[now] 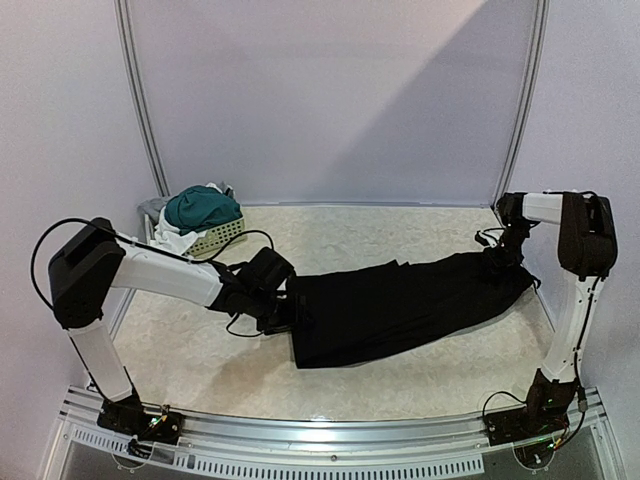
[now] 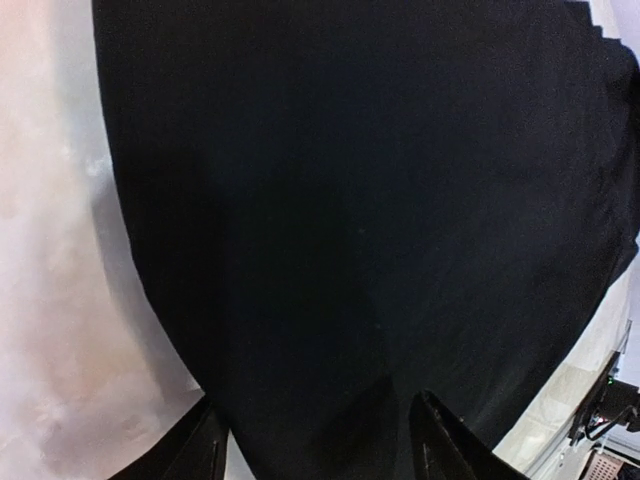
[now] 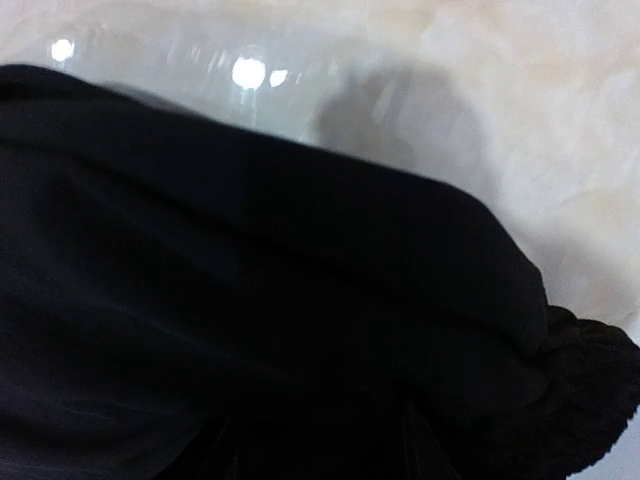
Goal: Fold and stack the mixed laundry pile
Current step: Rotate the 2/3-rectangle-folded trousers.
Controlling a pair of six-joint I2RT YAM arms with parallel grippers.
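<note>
Across the middle of the table (image 1: 200, 350) the long black trousers (image 1: 400, 305) are laid out flat, running from the left gripper (image 1: 283, 308) to the right gripper (image 1: 503, 258). Their left end is broad and squarely cut. Toward the right they narrow and rise slightly toward the far side, and a gathered, elastic edge is seen in the right wrist view. That right end lies near the table's right edge.

A wide band of bare tabletop is seen between the trousers' near hem and the metal rail (image 1: 330, 430) at the front. Another band is left between their far edge and the back wall (image 1: 330, 100).

The left gripper's fingers (image 2: 195, 450) are seen set well apart with black cloth filling the space between them. The cloth is not pinched yet. The right gripper is set down at the trousers' right end, but its fingers are lost against the dark cloth, so its state cannot be told.

Well apart at the far left corner, the dark teal-green shorts (image 1: 203, 208) are heaped on a white cloth (image 1: 172, 238) in a pale perforated basket (image 1: 222, 236).
</note>
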